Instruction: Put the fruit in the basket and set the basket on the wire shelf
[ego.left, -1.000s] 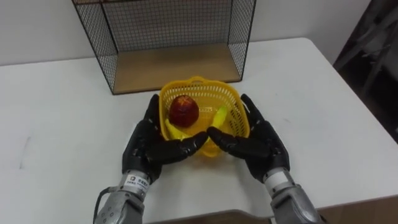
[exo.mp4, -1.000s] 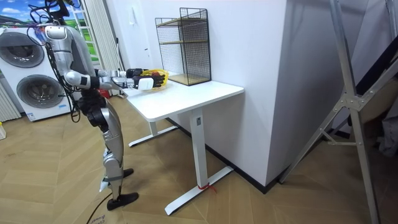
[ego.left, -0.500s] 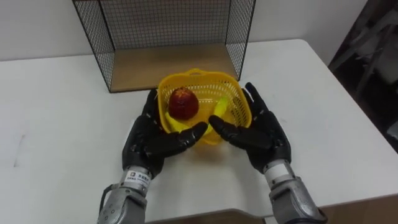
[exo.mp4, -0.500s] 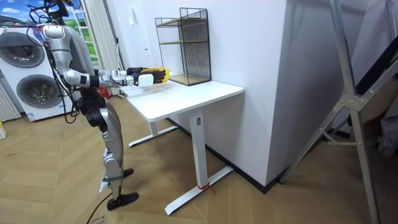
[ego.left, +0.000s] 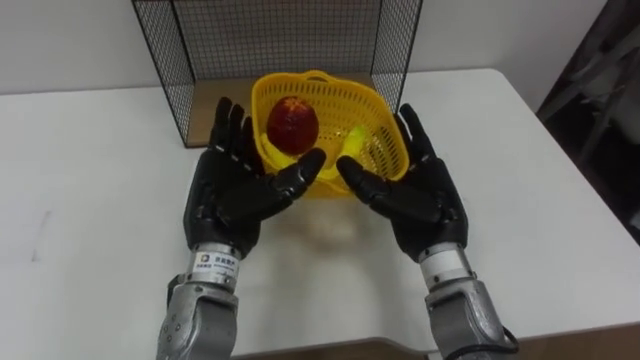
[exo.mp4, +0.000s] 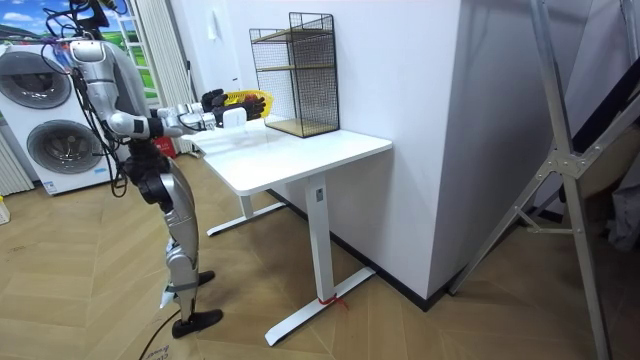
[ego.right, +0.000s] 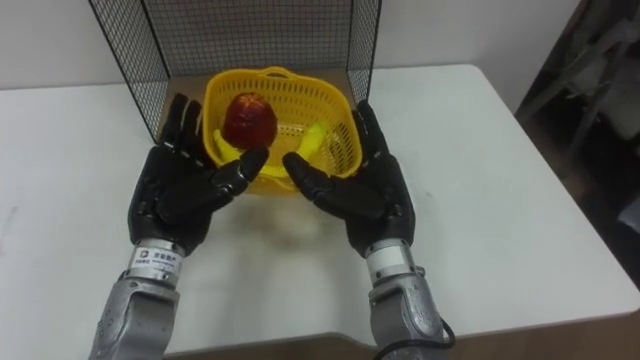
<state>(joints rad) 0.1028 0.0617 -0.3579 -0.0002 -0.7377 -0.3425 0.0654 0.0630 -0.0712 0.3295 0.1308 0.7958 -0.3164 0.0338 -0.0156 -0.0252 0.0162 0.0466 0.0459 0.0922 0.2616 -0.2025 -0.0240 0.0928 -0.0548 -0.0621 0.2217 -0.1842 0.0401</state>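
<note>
We see the basket (ego.left: 381, 150) upper centre, held above the table (ego.left: 90, 190) between left hand (ego.left: 228, 195) and right hand (ego.left: 420, 200), fingers straight, palms pressing its sides; apple (ego.left: 292, 124) inside; wire shelf (ego.left: 280, 40) just behind.

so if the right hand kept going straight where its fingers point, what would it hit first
Probably the wire shelf, at its right mesh side. The right hand lies open against the yellow basket, fingers aimed at that panel's front edge. Depth is unclear, so it might slip just inside.
</note>
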